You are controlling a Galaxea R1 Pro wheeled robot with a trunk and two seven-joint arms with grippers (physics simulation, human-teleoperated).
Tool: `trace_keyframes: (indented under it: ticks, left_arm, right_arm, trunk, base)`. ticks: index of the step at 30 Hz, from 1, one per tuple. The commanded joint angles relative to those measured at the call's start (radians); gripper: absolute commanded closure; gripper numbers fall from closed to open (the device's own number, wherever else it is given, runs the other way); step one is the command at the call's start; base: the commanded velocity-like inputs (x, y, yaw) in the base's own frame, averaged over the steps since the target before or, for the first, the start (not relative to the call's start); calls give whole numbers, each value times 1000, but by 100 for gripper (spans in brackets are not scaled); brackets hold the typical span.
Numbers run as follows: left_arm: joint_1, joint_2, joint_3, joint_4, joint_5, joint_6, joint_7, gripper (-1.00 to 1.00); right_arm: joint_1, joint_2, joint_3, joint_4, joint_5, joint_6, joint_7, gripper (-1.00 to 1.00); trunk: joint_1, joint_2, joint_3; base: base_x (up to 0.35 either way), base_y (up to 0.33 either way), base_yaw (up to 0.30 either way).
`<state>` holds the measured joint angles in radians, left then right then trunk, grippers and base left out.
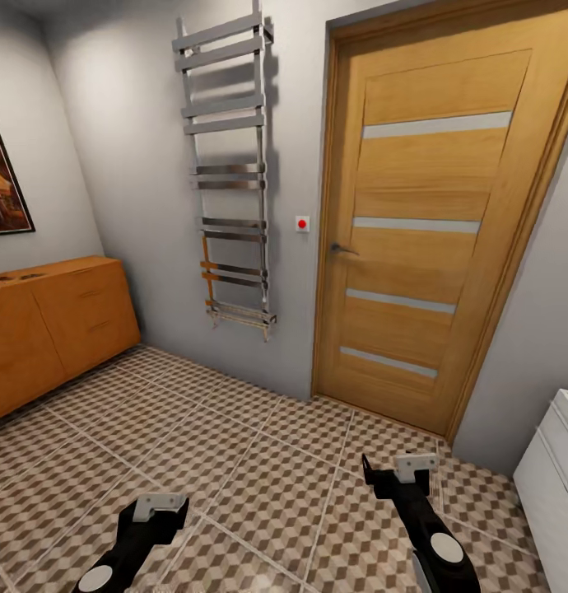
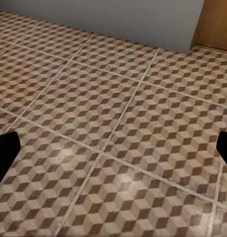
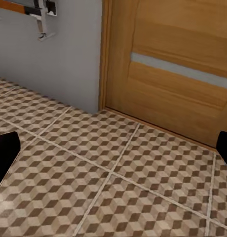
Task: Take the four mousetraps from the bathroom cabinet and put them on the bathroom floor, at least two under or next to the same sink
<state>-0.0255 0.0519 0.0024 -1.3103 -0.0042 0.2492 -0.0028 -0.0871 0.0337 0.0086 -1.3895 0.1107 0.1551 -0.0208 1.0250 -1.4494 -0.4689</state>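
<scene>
Nearest in the head view, both arms hang low over the bathroom floor (image 1: 259,461), with its cube-patterned tiles and pale grout lines. The left gripper (image 1: 159,509) sits at the near left and the right gripper (image 1: 403,471) at the near right, a little farther forward. In the left wrist view the dark fingers (image 2: 5,155) stand wide apart at the two edges of the picture with bare tile between them, holding nothing; the right wrist view shows the same, its fingers (image 3: 5,153) spread wide and empty.

At the near right edge stands a white vanity (image 1: 551,486) (just its corner is visible). Farther off on the left, the cabinet (image 1: 53,325) stands against the wall, orange-brown with bar handles, its fronts closed; dark small shapes lie on its top, too small to identify. A framed picture (image 1: 4,185) hangs above it. On the far wall are a metal towel rail (image 1: 230,173), a small white switch with a red spot (image 1: 302,223), and a closed wooden door (image 1: 424,222) with pale horizontal strips.
</scene>
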Motion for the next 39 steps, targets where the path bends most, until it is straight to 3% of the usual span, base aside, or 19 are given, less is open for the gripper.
trace_keyframes:
  ticks: [1,27,39]
  left_arm:
    - [-1,0,0,-1,0,5,0,-100]
    - [-1,-3,-4,11,0,6,-2,-100]
    - [-1,-3,-4,11,1,7,-2,-100]
  right_arm:
    - [0,0,1,-2,10,7,-2,-100]
    - [0,0,2,-2,10,6,-5,-100]
    - [0,2,2,-1,10,6,-5,-100]
  trunk:
    - [0,-1,-1]
    - [0,-1,-5]
    - [0,-1,-13]
  base:
    - [0,0,281]
    - [12,-11,283]
    - [244,-118,279]
